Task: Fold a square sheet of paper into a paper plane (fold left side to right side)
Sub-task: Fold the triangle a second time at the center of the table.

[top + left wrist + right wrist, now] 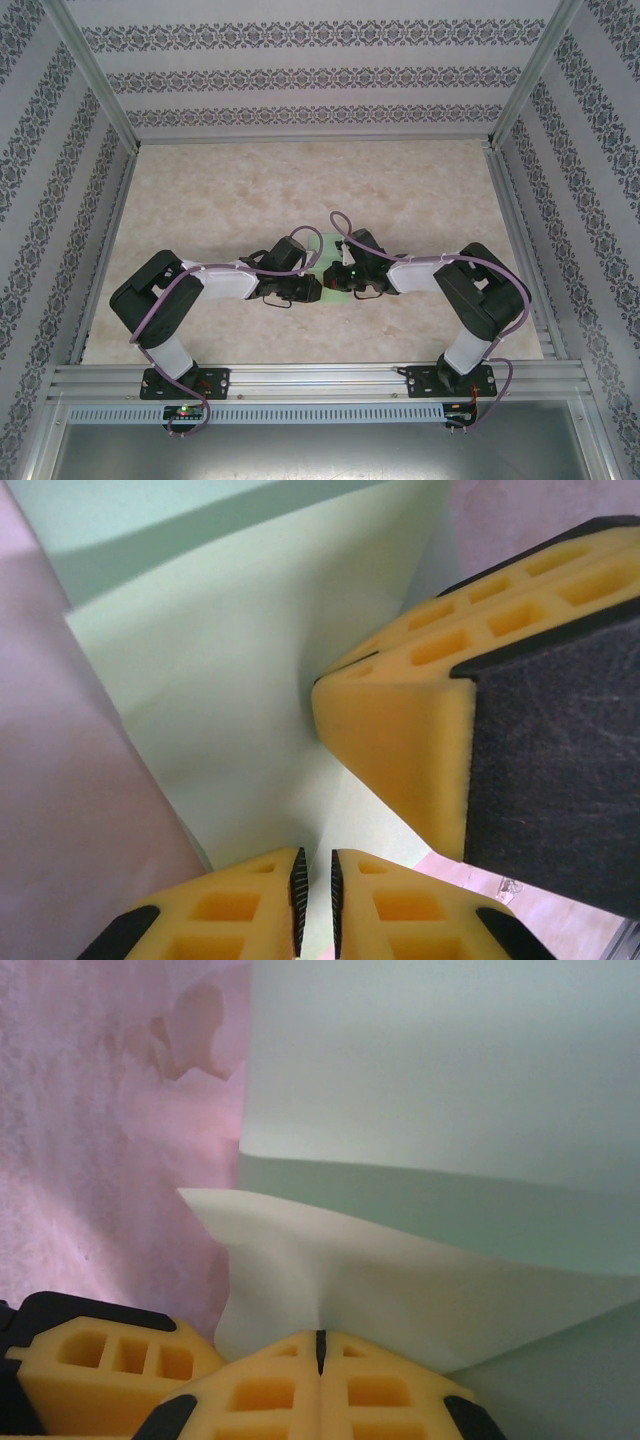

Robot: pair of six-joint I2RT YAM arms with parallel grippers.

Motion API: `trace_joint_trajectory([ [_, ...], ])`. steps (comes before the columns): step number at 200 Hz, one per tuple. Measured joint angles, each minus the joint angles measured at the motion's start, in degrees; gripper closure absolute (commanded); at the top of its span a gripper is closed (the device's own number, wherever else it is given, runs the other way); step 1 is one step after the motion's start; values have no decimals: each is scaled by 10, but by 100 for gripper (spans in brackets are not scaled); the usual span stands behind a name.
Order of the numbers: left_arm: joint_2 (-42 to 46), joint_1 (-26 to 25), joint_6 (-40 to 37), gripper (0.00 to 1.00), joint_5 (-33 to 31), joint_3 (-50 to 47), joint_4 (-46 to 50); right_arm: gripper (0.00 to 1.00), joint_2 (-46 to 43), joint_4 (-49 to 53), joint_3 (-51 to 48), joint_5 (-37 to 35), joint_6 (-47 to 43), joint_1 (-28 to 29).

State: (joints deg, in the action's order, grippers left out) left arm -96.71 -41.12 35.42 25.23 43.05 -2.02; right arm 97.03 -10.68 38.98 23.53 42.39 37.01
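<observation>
On table point(200, 200): right end effector point(320, 1340) pinches paper sheet point(450, 1060); left end effector point(315, 868) state unclear.

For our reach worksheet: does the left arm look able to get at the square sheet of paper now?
Likely yes: the left tool sits at the square sheet of paper, nothing between them; the right tool pinches it close alongside, not blocking.

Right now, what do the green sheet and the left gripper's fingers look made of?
Sheet: thin paper, matte pale mint; it holds straight creases and wrinkles lightly. Left gripper fingers: probably yellow foam or soft plastic, matte, with moulded square cells; inner pads black, likely rubber.
</observation>
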Motion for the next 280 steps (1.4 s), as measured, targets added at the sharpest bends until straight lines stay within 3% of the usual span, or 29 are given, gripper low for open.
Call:
trace_joint_trajectory([
  [87, -3, 0, 0, 81, 0, 0, -5, 100, 0, 20, 6, 10, -37, -27],
  [217, -7, 0, 0, 81, 0, 0, -17, 100, -2, 64, 25, 15, -82, -159],
  [250, -7, 0, 0, 81, 1, 0, -18, 100, -43, 83, 25, 13, -81, -161],
  [280, -7, 0, 0, 80, 1, 0, -18, 100, -66, 44, 12, 28, -50, -123],
])
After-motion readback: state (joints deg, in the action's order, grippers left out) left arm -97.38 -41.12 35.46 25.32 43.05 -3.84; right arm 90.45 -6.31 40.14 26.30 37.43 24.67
